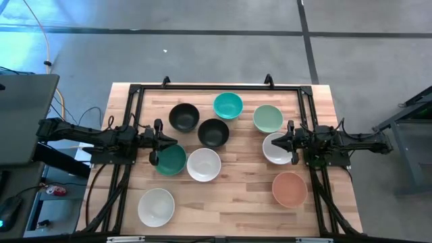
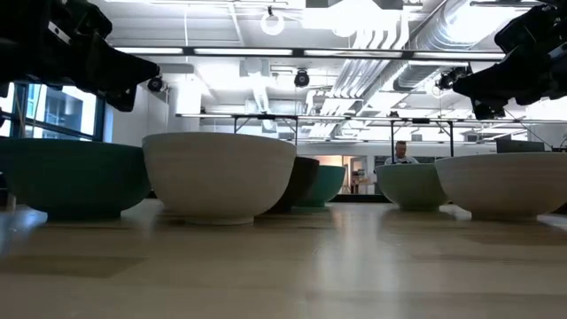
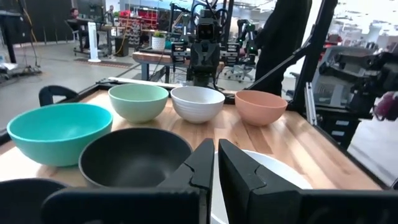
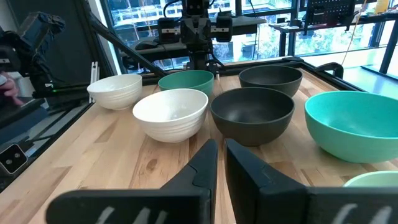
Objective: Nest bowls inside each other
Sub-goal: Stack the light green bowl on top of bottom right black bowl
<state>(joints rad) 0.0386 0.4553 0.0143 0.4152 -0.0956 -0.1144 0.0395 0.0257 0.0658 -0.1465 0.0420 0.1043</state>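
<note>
Wooden tabletop [image 1: 236, 196] carries nine bowls visible from above, all upright, none nested.

Far row: black bowl [image 1: 183, 117], teal bowl [image 1: 228, 105], mint bowl [image 1: 268, 118]. Second black bowl [image 1: 213, 132] sits just beside the first, nearer the middle; whether the rims touch I cannot tell.

Middle row: dark green bowl [image 1: 171, 159] and a white bowl [image 1: 204, 164] side by side, rims very close. Another white bowl [image 1: 277, 148] lies at the right side, just below the mint one.

Near edge: third white bowl [image 1: 156, 206] at left, well apart from the rest; salmon pink bowl [image 1: 289, 188] at right.

Left tool [image 1: 162, 143] hangs over the left side of the tabletop, at the edge of the dark green bowl, between it and the first black bowl. Its fingers [image 3: 202, 169] are pressed together with only a thin slit between, pinching nothing.

Right tool [image 1: 286, 143] hangs above the right-hand white bowl, over its rim. Its fingers [image 4: 205, 165] are likewise pressed together, holding nothing.

The two tools face each other across the tabletop. In the low view both arms are up off the surface, clear of the bowls.

A person [image 2: 402, 152] shows far off in the room behind.
</note>
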